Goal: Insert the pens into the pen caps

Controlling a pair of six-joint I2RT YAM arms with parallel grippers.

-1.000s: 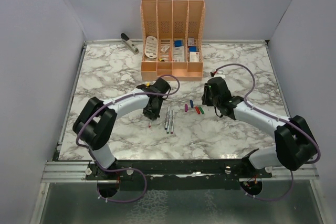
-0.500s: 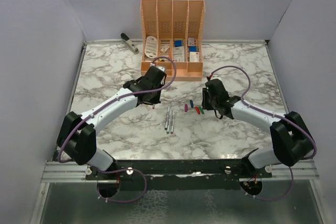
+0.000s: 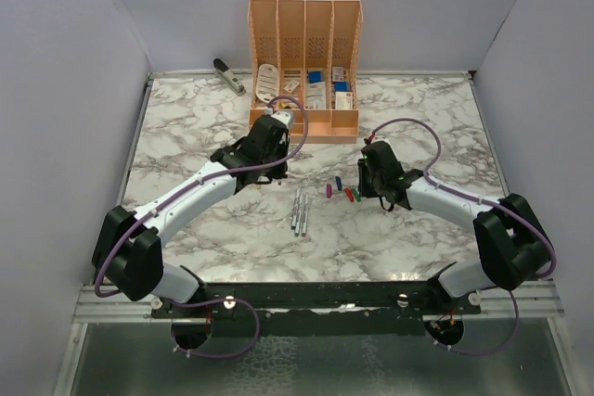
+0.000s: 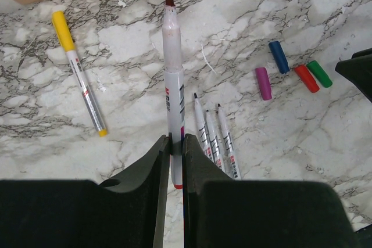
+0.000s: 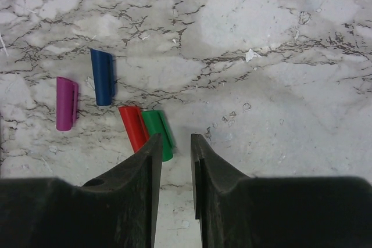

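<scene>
Pens: one whitish barrel with a dark red tip, the held pen [image 4: 172,68], is clamped in the left gripper [image 4: 174,141]. The jaws are closed on its rear end, the bare tip pointing out ahead. My reading: gripping so far back leaves most of the barrel free to slide into a cap.

This gripper hangs over the counter [image 3: 418,108] left of centre, towards the far edge, just short of the orange organiser [image 3: 303,44].

Three loose pens [image 4: 212,135] lie side by side about mid-counter, nearly parallel, all uncapped. They are apart from the gripper.

A yellow-capped pen [image 4: 78,71] lies alone further left and looks finished, so one of five is done, judging by the caps left.

The caps sit in a small cluster right of the loose pens. The purple cap [image 5: 65,103] and blue cap [image 5: 102,76] lie apart; the red cap [image 5: 133,129] and green cap [image 5: 158,132] are touching or nearly so.

The right gripper [image 5: 173,149] hovers low over the cluster, its jaws a narrow gap apart with nothing between them. The green cap is just beside one fingertip. It seems lined up to take a cap, and red would match the held tip.

Risk: the red and green caps lie so close that the fingers may nudge or catch both.
</scene>
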